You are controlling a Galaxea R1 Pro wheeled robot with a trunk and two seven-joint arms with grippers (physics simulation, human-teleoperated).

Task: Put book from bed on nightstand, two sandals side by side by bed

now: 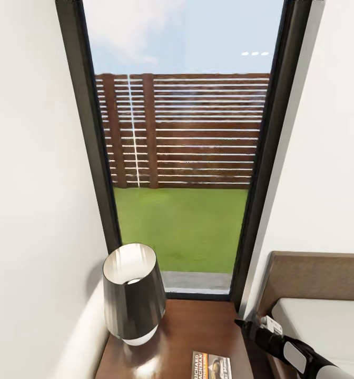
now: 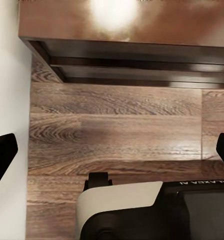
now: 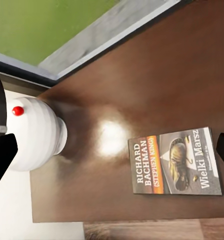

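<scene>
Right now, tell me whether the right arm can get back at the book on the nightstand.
Probably yes. The book lies flat on the nightstand, apart from the lamp, with bare wood around it. The right gripper hangs above it, fingers spread, nothing between.

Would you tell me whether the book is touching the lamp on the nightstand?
Apart: the right wrist view shows bare nightstand top between the book and the lamp.

book (image 1: pixel 212 367) cut by head view's lower edge; bed (image 1: pixel 324 321) mostly cropped, perhaps half hidden
</scene>
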